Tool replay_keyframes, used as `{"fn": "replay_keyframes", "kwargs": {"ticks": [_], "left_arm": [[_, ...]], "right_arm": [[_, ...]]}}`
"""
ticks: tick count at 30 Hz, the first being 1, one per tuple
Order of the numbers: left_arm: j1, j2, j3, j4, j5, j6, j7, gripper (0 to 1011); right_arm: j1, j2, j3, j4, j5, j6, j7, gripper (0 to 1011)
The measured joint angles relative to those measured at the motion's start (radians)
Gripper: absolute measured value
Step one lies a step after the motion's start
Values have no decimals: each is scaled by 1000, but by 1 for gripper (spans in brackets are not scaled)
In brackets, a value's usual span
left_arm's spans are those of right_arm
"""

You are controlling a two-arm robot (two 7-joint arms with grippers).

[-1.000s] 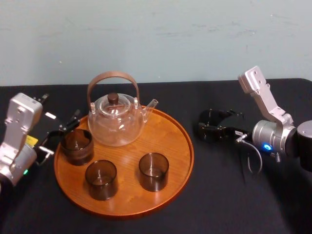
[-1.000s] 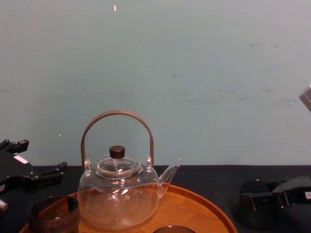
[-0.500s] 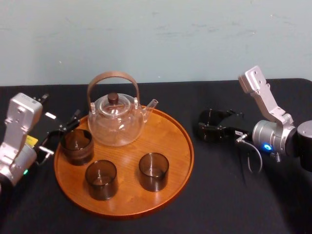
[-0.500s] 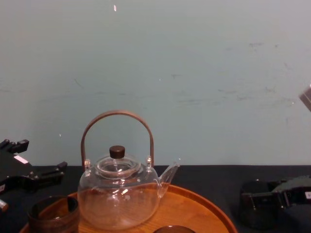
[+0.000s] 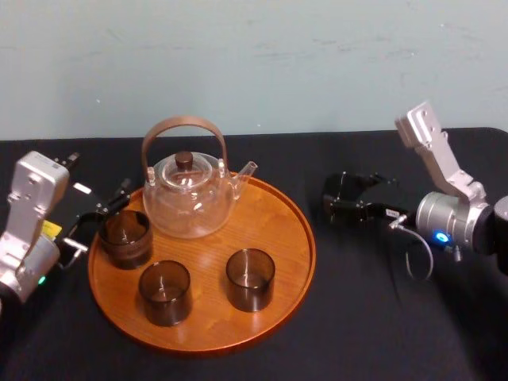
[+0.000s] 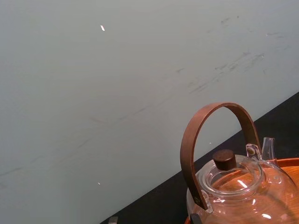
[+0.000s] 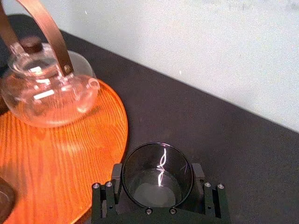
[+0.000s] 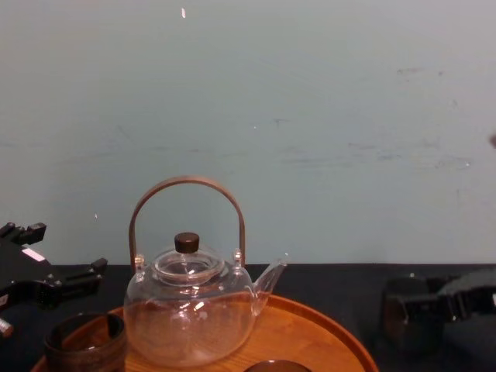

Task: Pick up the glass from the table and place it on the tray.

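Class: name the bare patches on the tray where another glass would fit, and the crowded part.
Free: the tray's right side, between the glass teapot, the front-right glass and the rim nearest the right gripper and its glass. Crowded: the left side, two glasses and the left gripper.

Showed bare wood across the tray's (image 5: 282, 226) right side, reachable over open worktop (image 5: 349, 309) beside it. Hemmed at the back by the teapot (image 5: 189, 197), at left and front by three cups (image 5: 250, 278).
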Motion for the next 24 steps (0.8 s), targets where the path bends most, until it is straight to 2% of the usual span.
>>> {"fn": "replay_keyframes", "kwargs": {"ticks": [5, 11, 17, 24], "left_arm": [[0, 0, 0, 0, 0, 0, 0, 1001], [0, 0, 0, 0, 0, 0, 0, 1001], [0, 0, 0, 0, 0, 0, 0, 1001], [0, 0, 0, 0, 0, 0, 0, 1001]], "right_arm": [[-15, 25, 12, -68, 18, -2, 8, 902], [-16, 44, 8, -122, 28, -5, 22, 902], [6, 49, -22, -147, 28, -12, 40, 902], [36, 33, -68, -146, 27, -22, 64, 902]]}}
